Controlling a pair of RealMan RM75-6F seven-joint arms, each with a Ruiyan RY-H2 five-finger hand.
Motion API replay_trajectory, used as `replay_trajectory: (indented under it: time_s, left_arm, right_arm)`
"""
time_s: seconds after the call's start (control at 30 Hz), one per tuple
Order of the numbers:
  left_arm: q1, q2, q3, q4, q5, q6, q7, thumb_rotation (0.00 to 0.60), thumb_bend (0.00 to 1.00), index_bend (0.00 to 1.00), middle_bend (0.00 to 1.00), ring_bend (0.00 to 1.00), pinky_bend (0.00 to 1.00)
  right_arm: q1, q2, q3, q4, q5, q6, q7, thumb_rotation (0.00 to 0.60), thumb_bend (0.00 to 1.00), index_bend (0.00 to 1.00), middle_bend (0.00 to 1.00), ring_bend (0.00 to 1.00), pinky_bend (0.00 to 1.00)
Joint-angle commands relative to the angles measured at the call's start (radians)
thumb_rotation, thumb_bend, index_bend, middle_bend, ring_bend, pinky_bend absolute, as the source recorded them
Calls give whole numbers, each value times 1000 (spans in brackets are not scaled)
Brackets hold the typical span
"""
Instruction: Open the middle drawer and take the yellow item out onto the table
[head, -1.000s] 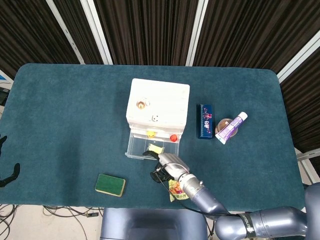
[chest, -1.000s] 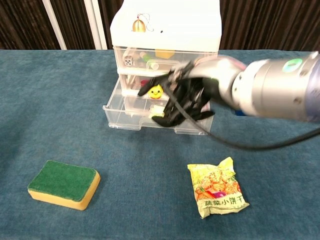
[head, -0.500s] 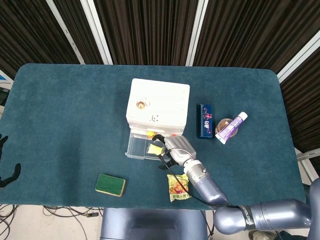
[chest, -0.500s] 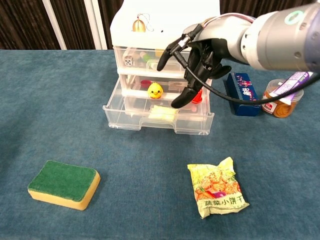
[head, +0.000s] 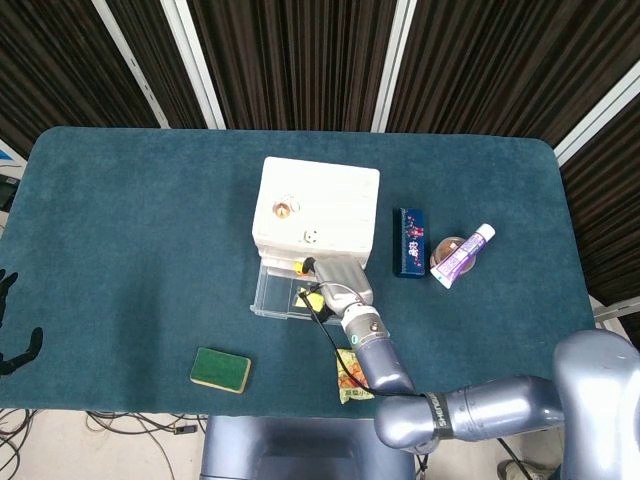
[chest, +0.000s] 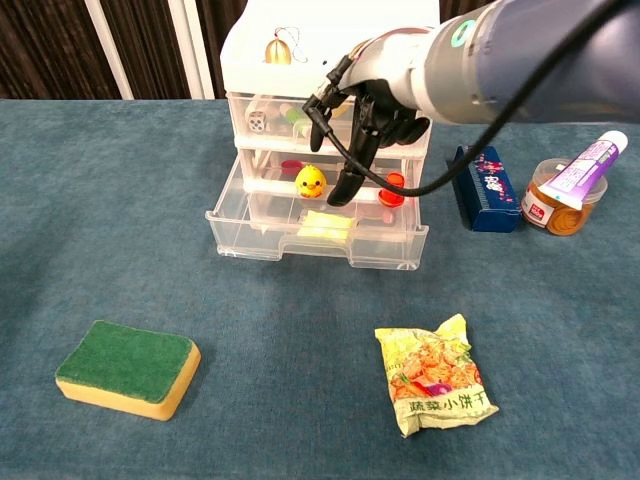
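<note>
Just beside the right hand (chest: 372, 120) sits the yellow duck (chest: 310, 182)

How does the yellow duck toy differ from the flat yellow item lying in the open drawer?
The yellow duck toy is rounded, bright yellow, and stands upright; the flat yellow item is thin, paler, and lies flat. The duck toy sits further back, near the cabinet, just beside the fingertips of the right hand; the flat item lies nearer the drawer's front wall, apart from that hand. Both are yellow, and neither is held.
</note>
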Motion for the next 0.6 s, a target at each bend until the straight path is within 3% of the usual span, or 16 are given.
replay_trajectory:
  time_s: [0.03, 0.27, 0.6]
  left_arm:
    - [0, 1, 0, -1, -2, -2, -1, 600, 403, 20, 0, 0, 0]
    - [-1, 3, 2, -5, -7, -8, -2, 600, 403, 20, 0, 0, 0]
    - [-1, 4, 3, -5, -5, -9, -5, 600, 403, 20, 0, 0, 0]
  right_arm:
    - [22, -38, 10, 28, 30, 39, -28, 600, 239, 323, 1000, 1000, 1000]
    - [60, -123, 36, 94, 113, 110, -94, 600, 238, 323, 1000, 1000, 1000]
    - [69, -164, 75, 148, 171, 109, -161, 600, 222, 323, 1000, 1000, 1000]
